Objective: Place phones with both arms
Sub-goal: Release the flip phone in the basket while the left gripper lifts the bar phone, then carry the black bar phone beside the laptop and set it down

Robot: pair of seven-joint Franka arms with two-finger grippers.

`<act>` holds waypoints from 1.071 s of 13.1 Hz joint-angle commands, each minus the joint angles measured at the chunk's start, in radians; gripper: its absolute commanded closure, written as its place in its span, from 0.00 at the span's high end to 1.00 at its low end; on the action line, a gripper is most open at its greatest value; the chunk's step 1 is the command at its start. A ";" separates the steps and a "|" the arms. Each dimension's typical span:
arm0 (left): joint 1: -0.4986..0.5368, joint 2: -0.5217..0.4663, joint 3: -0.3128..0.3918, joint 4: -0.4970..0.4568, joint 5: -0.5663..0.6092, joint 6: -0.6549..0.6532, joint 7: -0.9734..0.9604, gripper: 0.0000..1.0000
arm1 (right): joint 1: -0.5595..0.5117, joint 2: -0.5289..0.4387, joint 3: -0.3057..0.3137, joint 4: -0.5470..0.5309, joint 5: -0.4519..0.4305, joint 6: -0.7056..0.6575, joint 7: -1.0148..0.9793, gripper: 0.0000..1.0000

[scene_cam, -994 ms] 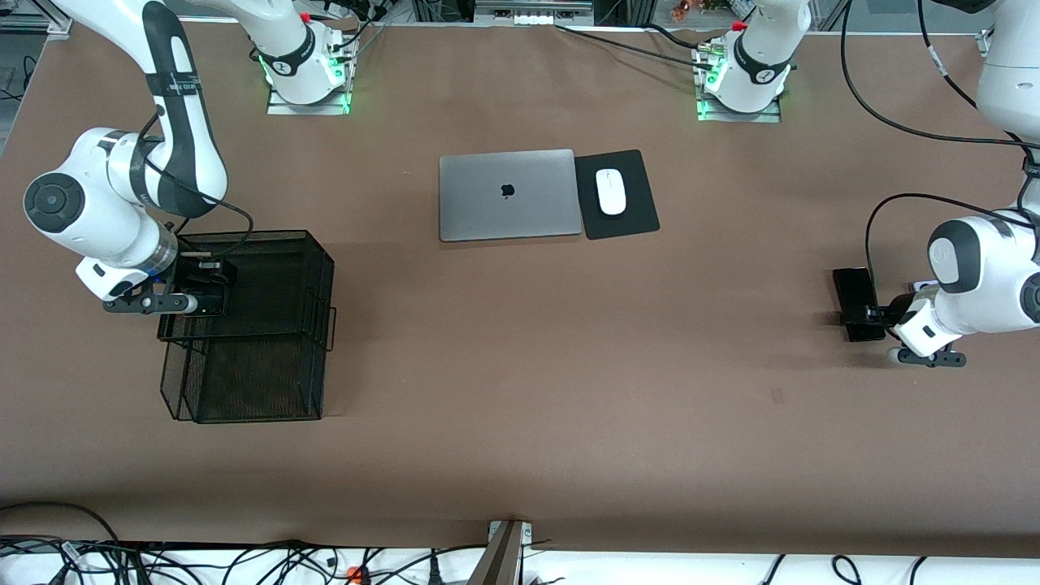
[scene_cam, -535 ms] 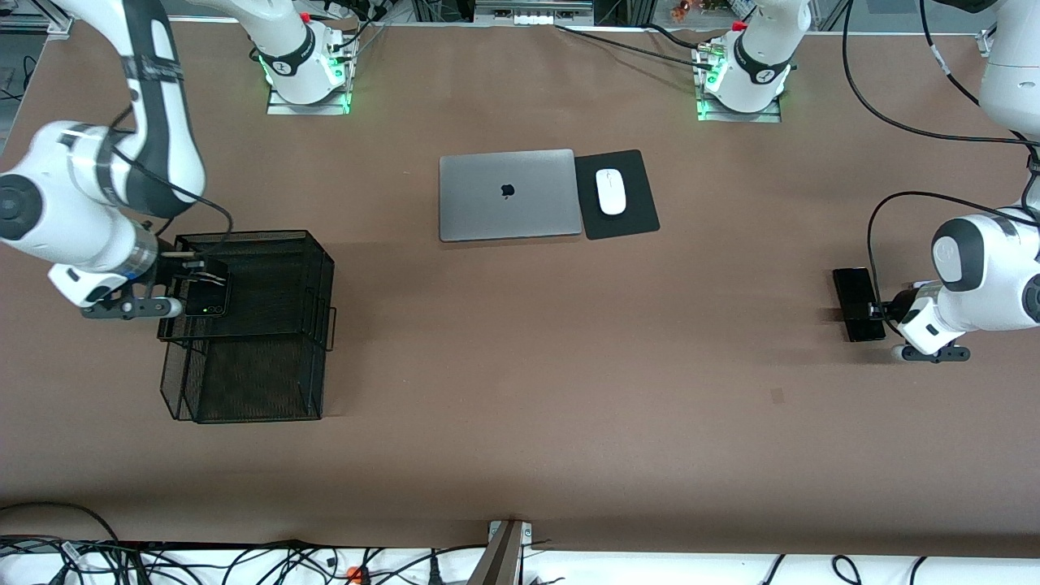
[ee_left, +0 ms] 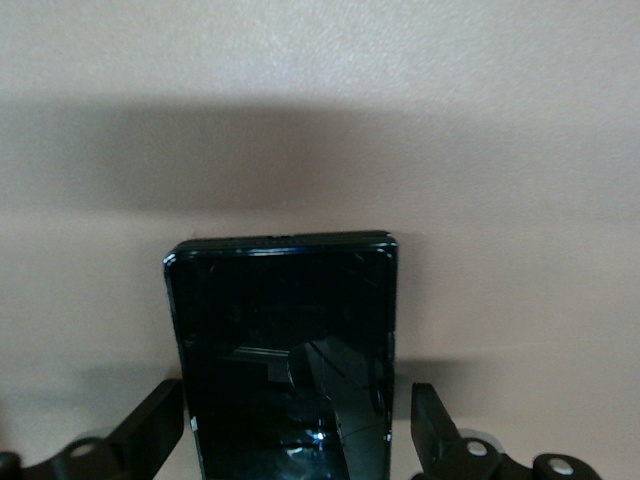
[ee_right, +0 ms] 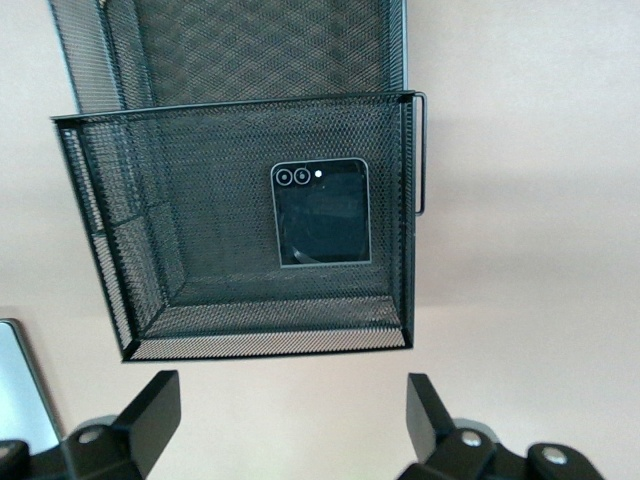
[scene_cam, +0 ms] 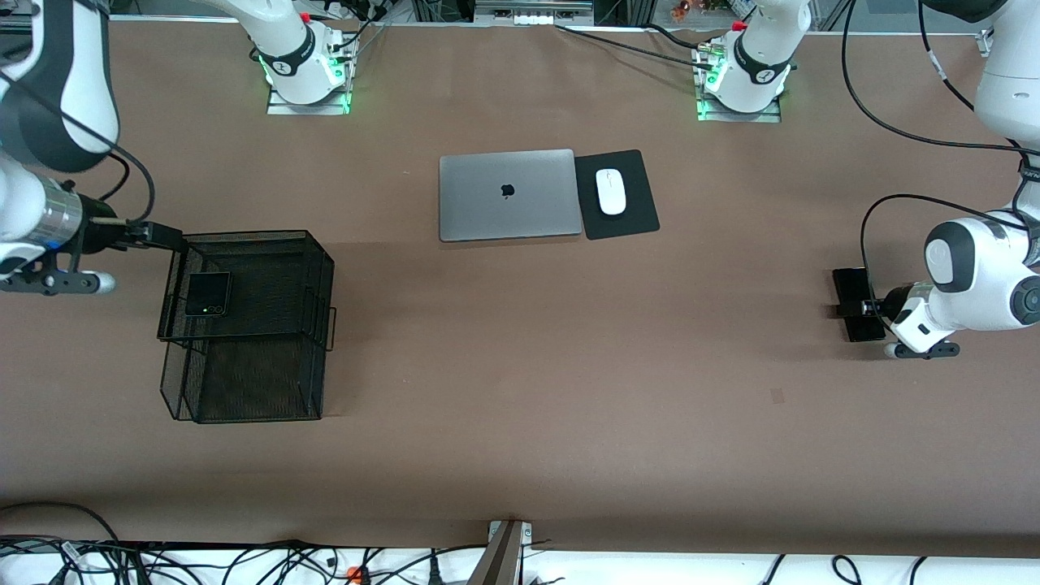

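Near the table's right-arm edge, the small squarish black folded phone [scene_cam: 207, 294] [ee_right: 321, 212] lies in the black wire-mesh tray [scene_cam: 276, 244] [ee_right: 150, 260]; the right gripper [scene_cam: 166, 237] [ee_right: 285, 420] hangs open above its rim. The left gripper [scene_cam: 863, 309] [ee_left: 298, 425], fingers spread, straddles the long slim black slab phone [scene_cam: 853, 284] [ee_left: 280, 330].

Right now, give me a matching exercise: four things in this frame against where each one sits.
Things:
1. folded black phone
2. slim black phone
3. white mouse
4. right claw

Places:
A. on the black pad beside the laptop
B. on the bare table, between the open fingers of the left claw
C. inside the upper mesh tray
D. open and empty, above the table by the tray's edge

Pairs: 1-C, 2-B, 3-A, 4-D
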 commanded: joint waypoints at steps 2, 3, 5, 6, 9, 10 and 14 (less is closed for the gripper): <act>0.005 0.000 -0.004 0.008 0.021 -0.009 -0.002 0.36 | -0.204 -0.082 0.287 -0.006 -0.049 -0.034 0.144 1.00; 0.005 -0.001 -0.004 0.012 0.021 -0.010 -0.005 0.33 | -0.247 -0.085 0.350 -0.008 -0.066 -0.034 0.180 1.00; 0.002 -0.012 -0.007 0.040 0.021 -0.030 -0.011 0.36 | -0.381 -0.086 0.529 -0.006 -0.098 -0.031 0.262 1.00; -0.001 -0.020 -0.015 0.082 0.018 -0.095 -0.015 0.36 | -0.412 -0.086 0.573 -0.005 -0.109 -0.028 0.282 1.00; -0.020 -0.023 -0.021 0.214 0.009 -0.271 -0.016 0.36 | -0.432 -0.080 0.590 0.033 -0.107 -0.032 0.284 1.00; -0.038 -0.026 -0.021 0.260 0.006 -0.324 -0.016 0.36 | -0.430 -0.080 0.589 0.049 -0.109 -0.034 0.279 1.00; -0.156 -0.040 -0.070 0.428 -0.053 -0.487 -0.080 0.36 | -0.432 -0.074 0.553 0.110 -0.109 -0.098 0.256 1.00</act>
